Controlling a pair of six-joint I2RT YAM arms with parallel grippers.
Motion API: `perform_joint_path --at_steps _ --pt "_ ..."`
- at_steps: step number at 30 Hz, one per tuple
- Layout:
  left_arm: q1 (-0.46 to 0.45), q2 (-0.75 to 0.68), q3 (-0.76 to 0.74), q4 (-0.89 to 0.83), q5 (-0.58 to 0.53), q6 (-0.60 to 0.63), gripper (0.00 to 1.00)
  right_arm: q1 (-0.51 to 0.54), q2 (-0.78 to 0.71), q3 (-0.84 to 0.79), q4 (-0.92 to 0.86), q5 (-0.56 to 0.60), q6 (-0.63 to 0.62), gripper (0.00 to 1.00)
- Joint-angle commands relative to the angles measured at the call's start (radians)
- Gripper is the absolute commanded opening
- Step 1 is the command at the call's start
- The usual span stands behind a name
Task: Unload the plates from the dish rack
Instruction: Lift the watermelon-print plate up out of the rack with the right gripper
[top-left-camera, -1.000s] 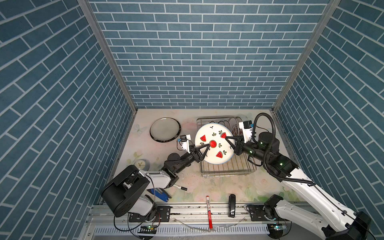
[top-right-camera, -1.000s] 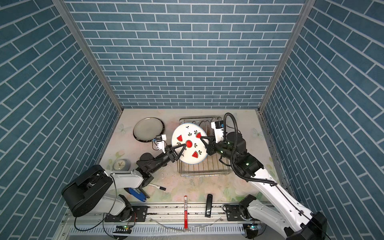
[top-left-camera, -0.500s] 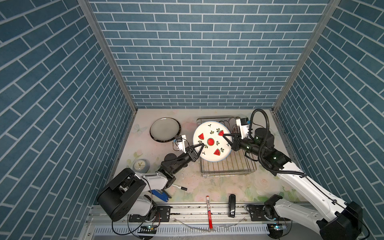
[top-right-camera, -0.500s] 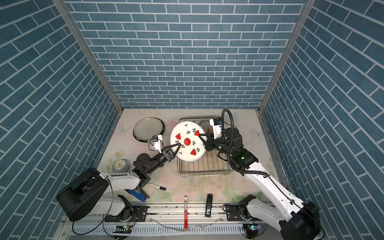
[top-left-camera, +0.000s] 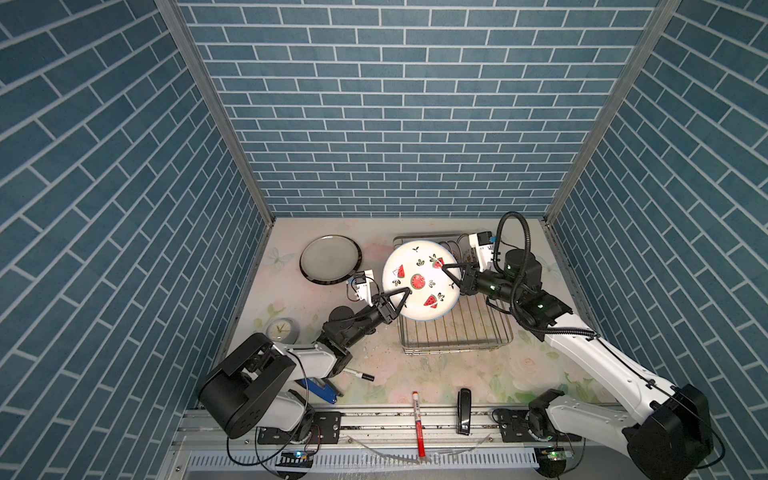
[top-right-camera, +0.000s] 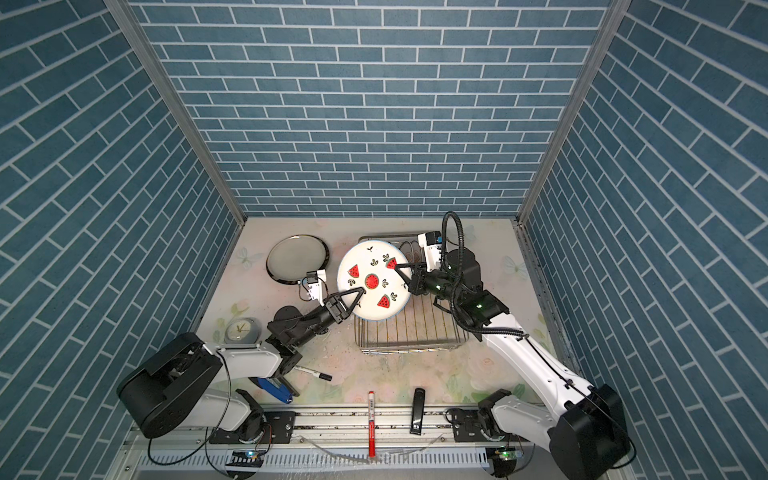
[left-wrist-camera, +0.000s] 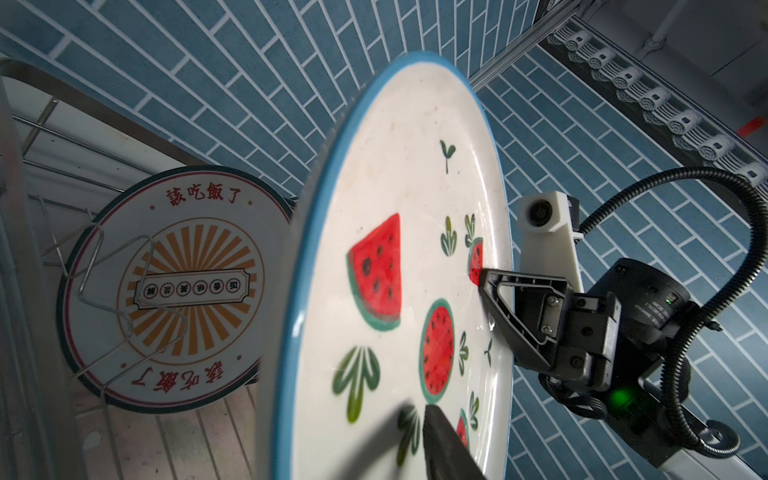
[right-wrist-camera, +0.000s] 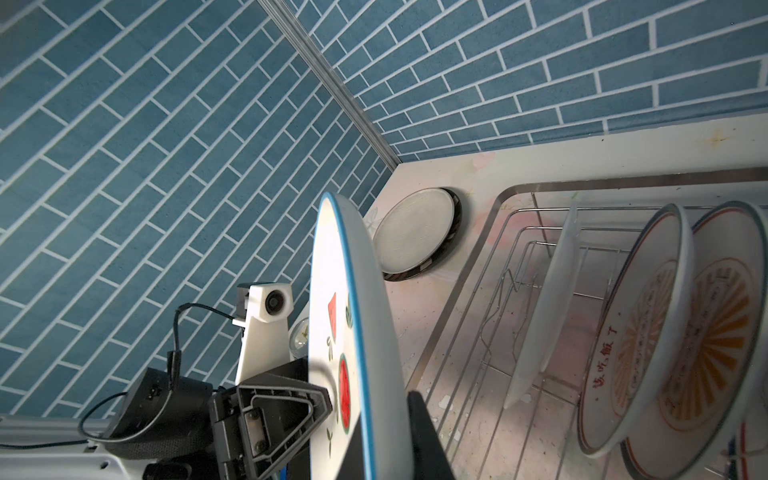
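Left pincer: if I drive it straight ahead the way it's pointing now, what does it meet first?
The watermelon plate. Its rim sits inside the left pincer, so driving on would only push further onto it. Farther along that line, on the opposite rim, is the right pincer, though depth is hard to judge.

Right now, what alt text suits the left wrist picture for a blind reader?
A white watermelon plate, seen obliquely, fills the frame, the right tool pinching its far rim. Behind it an orange sunburst plate stands in the dish rack.
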Motion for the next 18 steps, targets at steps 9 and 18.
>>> perform_joint_path --at_steps 9,18 --pt "-0.017 -0.014 0.035 0.084 0.045 -0.011 0.32 -0.011 0.019 0.002 0.150 -0.039 0.064 0.00" --pt "-0.017 -0.015 0.045 0.084 -0.004 -0.052 0.27 -0.010 0.010 -0.053 0.178 0.002 0.060 0.02"
